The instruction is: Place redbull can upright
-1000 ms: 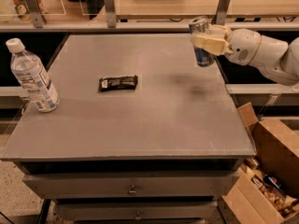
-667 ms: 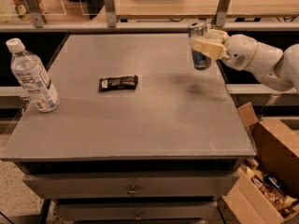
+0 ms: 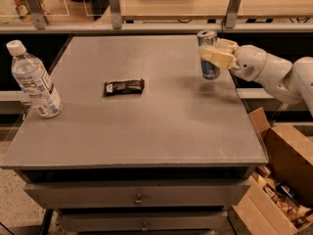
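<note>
A grey table (image 3: 146, 131) with drawers (image 3: 139, 195) below stands before a shelf rail, and a cardboard box (image 3: 283, 180) sits on the floor at 4 o'clock.

In the camera view, the gripper (image 3: 213, 55) reaches in from 3 o'clock and is clamped around the middle of the can (image 3: 210, 71), at about 2 o'clock on the table top. The can's long axis runs vertical, silver top up. Its base is close to the surface, but I cannot tell if it touches.

I judge the can stiff but thin-walled, light, smooth and rather slippery. It is tall and narrow, so easily tipped. A mid-height hold across its width suits it.

A water bottle (image 3: 35, 82) stands at 9 o'clock and a dark snack bar (image 3: 123, 86) lies near centre, both well apart from the can.
</note>
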Robot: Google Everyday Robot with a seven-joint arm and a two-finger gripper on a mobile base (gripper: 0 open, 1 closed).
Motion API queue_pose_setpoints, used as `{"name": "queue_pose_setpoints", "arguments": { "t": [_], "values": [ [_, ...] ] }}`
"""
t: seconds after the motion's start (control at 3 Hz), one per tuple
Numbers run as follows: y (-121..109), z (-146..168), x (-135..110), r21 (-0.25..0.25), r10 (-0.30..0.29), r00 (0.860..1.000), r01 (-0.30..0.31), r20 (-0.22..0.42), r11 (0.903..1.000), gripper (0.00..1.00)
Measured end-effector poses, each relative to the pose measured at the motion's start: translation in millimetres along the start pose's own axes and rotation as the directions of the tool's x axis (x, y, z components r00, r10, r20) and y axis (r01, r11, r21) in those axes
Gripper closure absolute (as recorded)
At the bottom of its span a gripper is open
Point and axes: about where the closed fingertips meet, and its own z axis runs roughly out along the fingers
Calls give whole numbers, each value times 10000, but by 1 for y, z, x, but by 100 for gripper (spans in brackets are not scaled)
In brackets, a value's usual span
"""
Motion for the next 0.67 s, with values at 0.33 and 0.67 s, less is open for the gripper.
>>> {"name": "queue_pose_setpoints", "arguments": {
  "t": [0.33,0.67],
  "values": [
    [-3,-3,9,77,134,9999,-134,-26,9999,100],
    [-7,-6,16,241,240,9996,-236,-146,9994,83]
  ]
}}
